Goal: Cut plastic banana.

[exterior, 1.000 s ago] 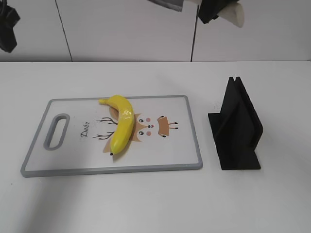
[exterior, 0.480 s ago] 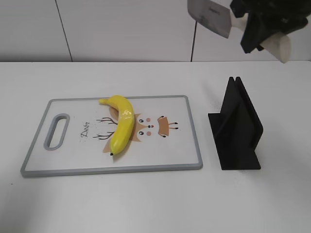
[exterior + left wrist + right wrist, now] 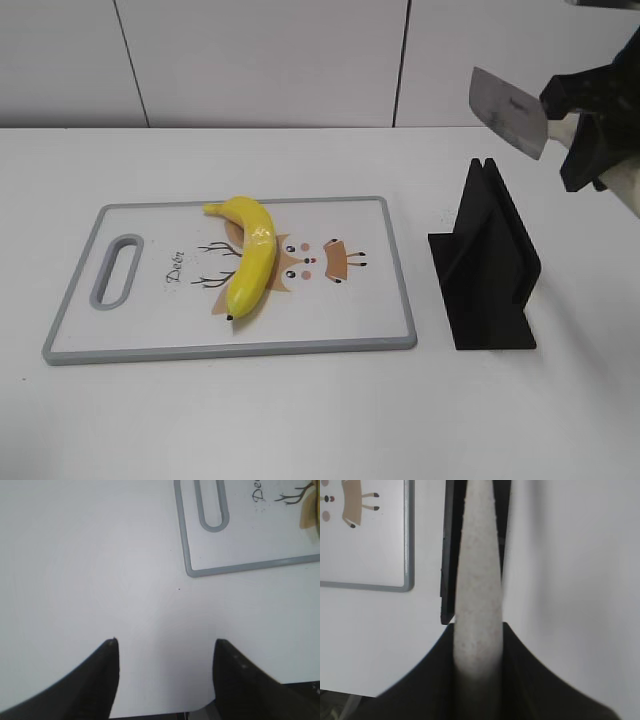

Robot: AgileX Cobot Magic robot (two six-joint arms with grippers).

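Two arms on my rig, one of them loaded. Item one: plastic banana [image 3: 251, 259], glossy yellow, lying whole on the cutting board [image 3: 371, 309], its stem toward the back edge and its dark tip toward the front, across the printed cartoon animal face. Item two: the board itself, white with a grey rim and a slotted handle at its left end, flat on the white counter [image 3: 300, 410]; my left wrist view catches that handle corner [image 3: 214, 526] and a sliver of yellow at the far right edge. Item three: black knife stand [image 3: 487, 264], upright on the counter just beside the board's right edge, its top slot showing. Item four: cleaver [image 3: 509, 112], broad grey blade held in the air above and slightly right of the stand, well apart from the banana. Right gripper [image 3: 590, 125]: jaws clamped on the cleaver's pale handle [image 3: 477, 595], which runs straight up the middle of my right wrist view with the stand beneath it. Left gripper [image 3: 165, 672]: jaws apart with nothing between them, over bare counter near the board's handle corner (out of sight in the exterior view).
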